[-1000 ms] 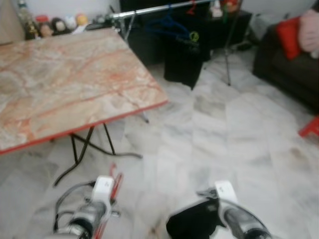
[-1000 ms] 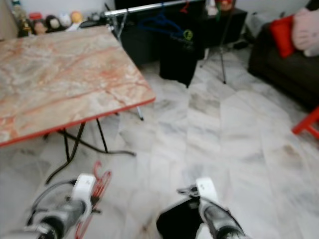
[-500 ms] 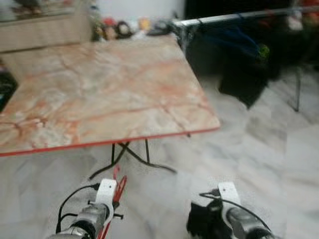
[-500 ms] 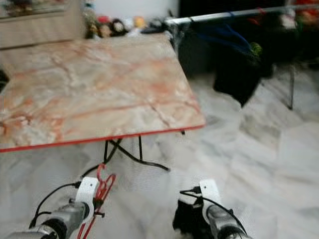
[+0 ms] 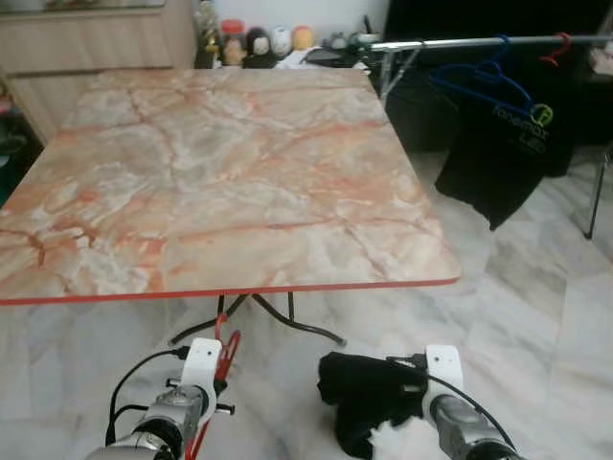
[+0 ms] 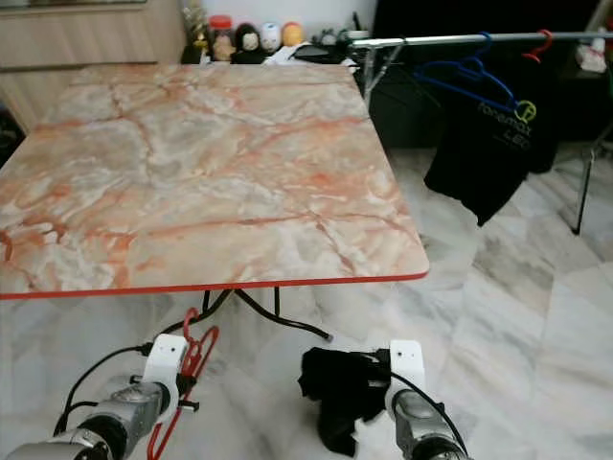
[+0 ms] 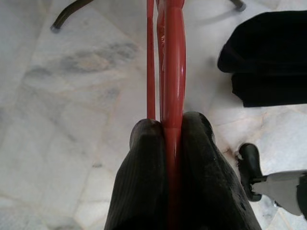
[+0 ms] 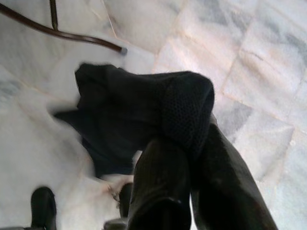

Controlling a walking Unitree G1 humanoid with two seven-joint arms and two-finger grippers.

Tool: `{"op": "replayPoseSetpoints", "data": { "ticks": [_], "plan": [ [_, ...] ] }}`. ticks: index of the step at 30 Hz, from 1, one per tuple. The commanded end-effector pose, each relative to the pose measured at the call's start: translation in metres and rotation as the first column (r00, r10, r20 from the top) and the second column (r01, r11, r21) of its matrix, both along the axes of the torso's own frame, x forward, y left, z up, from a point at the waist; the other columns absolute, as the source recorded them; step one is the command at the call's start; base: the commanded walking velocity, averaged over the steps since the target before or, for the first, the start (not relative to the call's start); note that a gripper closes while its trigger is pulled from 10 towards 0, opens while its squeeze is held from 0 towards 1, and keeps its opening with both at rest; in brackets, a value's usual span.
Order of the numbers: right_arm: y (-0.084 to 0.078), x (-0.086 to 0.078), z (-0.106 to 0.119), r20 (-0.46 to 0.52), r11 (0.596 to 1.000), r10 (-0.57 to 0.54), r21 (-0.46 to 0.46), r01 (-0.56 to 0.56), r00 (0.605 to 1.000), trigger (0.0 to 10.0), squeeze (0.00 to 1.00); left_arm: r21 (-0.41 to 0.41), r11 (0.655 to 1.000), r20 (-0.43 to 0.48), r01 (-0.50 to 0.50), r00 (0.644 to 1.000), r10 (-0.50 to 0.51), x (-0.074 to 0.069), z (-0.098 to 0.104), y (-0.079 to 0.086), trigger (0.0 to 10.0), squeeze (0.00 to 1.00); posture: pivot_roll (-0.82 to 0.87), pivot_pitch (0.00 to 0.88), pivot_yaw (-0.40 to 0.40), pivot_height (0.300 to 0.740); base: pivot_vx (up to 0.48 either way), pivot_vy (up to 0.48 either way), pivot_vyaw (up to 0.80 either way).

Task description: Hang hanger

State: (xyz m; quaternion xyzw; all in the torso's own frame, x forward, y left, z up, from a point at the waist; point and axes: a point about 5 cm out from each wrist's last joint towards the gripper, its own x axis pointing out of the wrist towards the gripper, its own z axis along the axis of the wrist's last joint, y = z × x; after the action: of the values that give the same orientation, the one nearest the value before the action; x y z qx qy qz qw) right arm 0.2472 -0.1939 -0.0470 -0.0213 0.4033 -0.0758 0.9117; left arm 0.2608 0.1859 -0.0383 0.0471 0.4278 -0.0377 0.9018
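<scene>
A red plastic hanger (image 7: 172, 72) sticks out forward from my left gripper (image 7: 165, 127), which is shut on it at about table-top height. Its hook (image 5: 225, 347) rises beside my left wrist. My right gripper (image 8: 184, 139) is shut on a bunched black garment (image 8: 124, 110), held at the right (image 5: 369, 388). A silver clothes rail (image 5: 479, 41) runs across the far right, well ahead of both grippers. On it hang a blue hanger (image 5: 484, 81), a black T-shirt (image 5: 503, 158) and a red hook (image 5: 556, 48).
A folding table with a marble-pattern top and red edge (image 5: 220, 172) stands straight ahead between me and the rail. Its black legs (image 5: 278, 316) reach onto the marble floor near my grippers. Jars and small things (image 5: 254, 38) line a cabinet behind it. Open floor (image 5: 536, 316) lies to the right.
The camera has swung, so the table now sits in the middle and the rail at the far right. Both grippers keep their hold. More of the black garment shows.
</scene>
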Motion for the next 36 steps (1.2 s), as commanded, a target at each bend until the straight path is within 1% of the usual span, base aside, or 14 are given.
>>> {"op": "replayPoseSetpoints", "data": {
  "ticks": [1, 10, 12, 15, 16, 20, 22, 24, 27, 28, 31, 32, 34, 36],
  "plan": [
    [-0.004, 0.002, 0.003, 0.042, 1.0, -0.027, -0.016, 0.027, 0.999, 10.0, 0.0, 0.027, 0.999, -0.021, 0.016, 1.0, -0.015, -0.003, -0.002, 0.003, 10.0, 0.0, -0.1, 0.0, -0.024, 0.74, 0.0, 0.0, 0.0],
    [-0.008, 0.007, 0.011, 0.18, 0.996, -0.064, -0.057, 0.075, 0.982, 10.0, 0.0, 0.035, 0.999, -0.025, 0.034, 0.999, -0.033, -0.002, -0.002, 0.001, 10.0, 0.0, -0.11, 0.0, -0.016, 0.74, 0.0, 0.0, 0.0],
    [-0.021, 0.026, 0.032, 0.289, 0.987, -0.046, -0.137, 0.089, 0.956, 10.0, 0.0, 0.037, 0.999, -0.027, 0.041, 0.999, -0.04, -0.002, -0.002, 0.001, 10.0, 0.0, -0.13, 0.0, -0.008, 0.74, 0.0, 0.0, 0.0],
    [-0.037, 0.052, 0.074, 0.469, 0.967, 0.002, -0.225, 0.117, 0.883, 10.0, 0.0, 0.038, 0.998, -0.027, 0.046, 0.999, -0.045, -0.002, -0.002, 0.001, 10.0, 0.0, -0.13, 0.0, -0.007, 0.74, 0.0, 0.0, 0.0],
    [-0.039, 0.054, 0.085, 0.528, 0.958, 0.015, -0.252, 0.139, 0.849, 10.0, 0.0, 0.039, 0.998, -0.027, 0.051, 0.998, -0.05, -0.002, -0.001, 0.001, 10.0, 0.0, -0.13, 0.0, -0.009, 0.74, 0.0, 0.0, 0.0],
    [-0.047, 0.053, 0.095, 0.582, 0.944, 0.046, -0.291, 0.155, 0.812, 10.0, 0.0, 0.041, 0.998, -0.026, 0.057, 0.998, -0.056, -0.002, -0.001, 0.0, 10.0, 0.0, -0.13, 0.0, -0.009, 0.74, 0.0, 0.0, 0.0],
    [-0.05, 0.053, 0.113, 0.647, 0.922, 0.112, -0.35, 0.164, 0.755, 10.0, 0.0, 0.043, 0.997, -0.025, 0.059, 0.998, -0.058, -0.002, -0.001, 0.0, 10.0, 0.0, -0.13, 0.0, -0.009, 0.74, 0.0, 0.0, 0.0],
    [-0.051, 0.052, 0.124, 0.689, 0.92, 0.119, -0.348, 0.183, 0.715, 10.0, 0.0, 0.043, 0.997, -0.024, 0.059, 0.998, -0.058, -0.002, -0.001, 0.0, 10.0, 0.0, -0.13, 0.0, -0.021, 0.74, 0.0, 0.0, 0.0],
    [-0.051, 0.05, 0.134, 0.727, 0.923, 0.113, -0.33, 0.2, 0.677, 10.0, 0.0, 0.043, 0.997, -0.022, 0.058, 0.998, -0.057, -0.002, -0.001, 0.0, 10.0, 0.0, -0.12, 0.0, -0.026, 0.74, 0.0, 0.0, 0.0],
    [-0.049, 0.049, 0.15, 0.767, 0.927, 0.121, -0.314, 0.204, 0.63, 10.0, 0.0, 0.043, 0.998, -0.02, 0.056, 0.998, -0.055, -0.002, -0.001, 0.0, 10.0, 0.0, -0.12, 0.0, -0.027, 0.74, 0.0, 0.0, 0.0],
    [-0.045, 0.048, 0.164, 0.783, 0.925, 0.138, -0.32, 0.203, 0.607, 10.0, 0.0, 0.045, 0.997, -0.018, 0.055, 0.998, -0.055, -0.001, -0.001, 0.0, 10.0, 0.0, -0.12, 0.0, -0.029, 0.74, 0.0, 0.0, 0.0],
    [-0.036, 0.049, 0.179, 0.803, 0.929, 0.158, -0.318, 0.188, 0.574, 10.0, 0.0, 0.047, 0.997, -0.016, 0.055, 0.998, -0.055, -0.001, -0.001, 0.0, 10.0, 0.0, -0.12, 0.0, -0.032, 0.74, 0.0, 0.0, 0.0],
    [-0.028, 0.052, 0.189, 0.815, 0.93, 0.181, -0.324, 0.174, 0.55, 10.0, 0.0, 0.048, 0.997, -0.015, 0.055, 0.998, -0.054, -0.001, -0.001, 0.0, 10.0, 0.0, -0.11, 0.0, -0.036, 0.74, 0.0, 0.0, 0.0],
    [-0.024, 0.055, 0.194, 0.82, 0.932, 0.184, -0.321, 0.168, 0.542, 10.0, 0.0, 0.048, 0.997, -0.016, 0.054, 0.998, -0.053, -0.001, -0.001, 0.0, 10.0, 0.0, -0.11, 0.0, -0.038, 0.74, 0.0, 0.0, 0.0]
  ]
}}
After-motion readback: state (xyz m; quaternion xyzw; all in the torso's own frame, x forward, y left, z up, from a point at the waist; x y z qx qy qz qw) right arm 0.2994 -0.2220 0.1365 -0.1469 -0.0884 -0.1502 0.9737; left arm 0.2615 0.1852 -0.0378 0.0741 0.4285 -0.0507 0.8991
